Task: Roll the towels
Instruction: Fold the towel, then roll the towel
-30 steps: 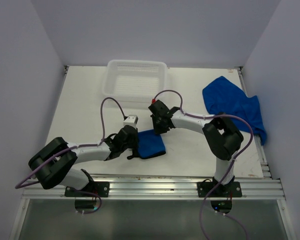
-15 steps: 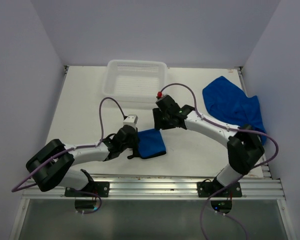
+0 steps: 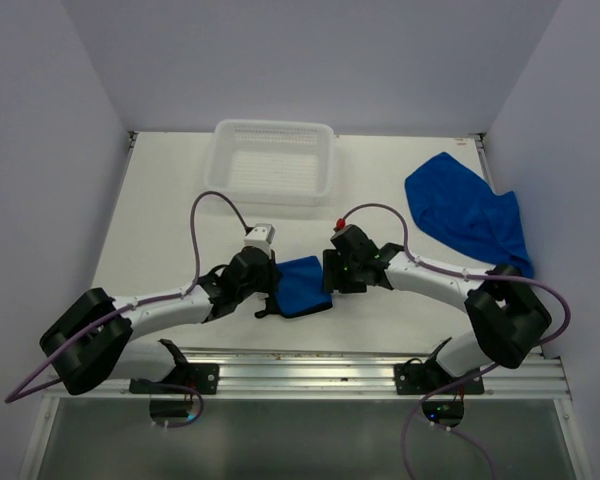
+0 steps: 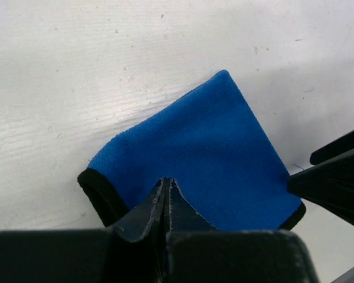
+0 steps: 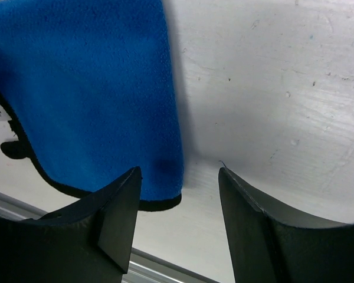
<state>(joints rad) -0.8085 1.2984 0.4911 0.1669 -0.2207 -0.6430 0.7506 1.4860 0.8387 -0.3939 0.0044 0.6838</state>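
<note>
One of the towels (image 3: 303, 287), royal blue and folded into a small square, lies on the white table near the front centre. My left gripper (image 3: 271, 293) is shut, its tips (image 4: 167, 184) a little above the folded towel's (image 4: 206, 153) left edge. My right gripper (image 3: 330, 273) is open at the towel's right edge. In the right wrist view the towel's (image 5: 88, 88) near corner sits between the open gripper's (image 5: 180, 183) fingers. The second towel (image 3: 467, 212) lies spread and rumpled at the back right.
A white plastic basket (image 3: 223, 170) stands at the back centre. The table (image 3: 160, 220) is boxed in by pale walls on three sides. An aluminium rail (image 3: 310, 370) runs along the front edge, close to the folded towel.
My right arm swung from the folded towel's far side to its right edge, and its jaws opened. The left gripper stayed shut at the towel's left edge.
</note>
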